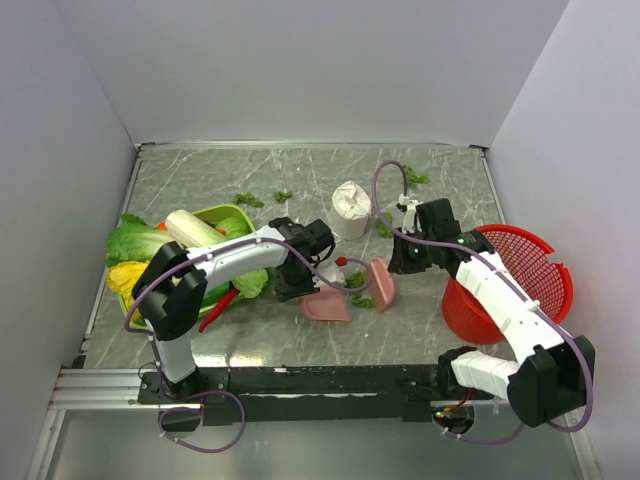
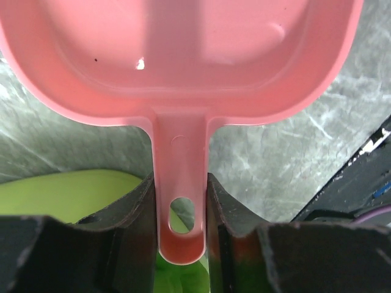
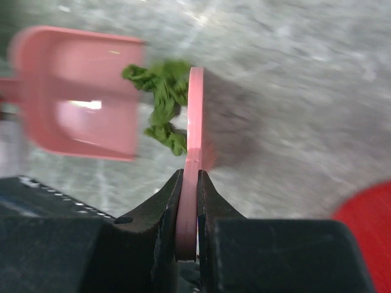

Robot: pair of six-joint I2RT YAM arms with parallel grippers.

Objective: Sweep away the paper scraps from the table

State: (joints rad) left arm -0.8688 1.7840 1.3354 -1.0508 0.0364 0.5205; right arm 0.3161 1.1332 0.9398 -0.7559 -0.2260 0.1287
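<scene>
Left hand (image 2: pixel 180 201) clamping pink plastic dustpan (image 2: pixel 183 55), right hand (image 3: pixel 189 183) clamping flat pink board (image 3: pixel 196 122), crinkled green paper scraps (image 3: pixel 162 101) bunching at its 9 o'clock

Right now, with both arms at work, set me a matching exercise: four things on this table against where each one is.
1. pink dustpan
2. pink flat sweeper
3. red mesh basket
4. white crumpled lump

A. at the table's right side
B. clamped edge-on in the right gripper
C. handle held in the left gripper
D. standing alone, held by nothing

Pairs: 1-C, 2-B, 3-A, 4-D
</scene>
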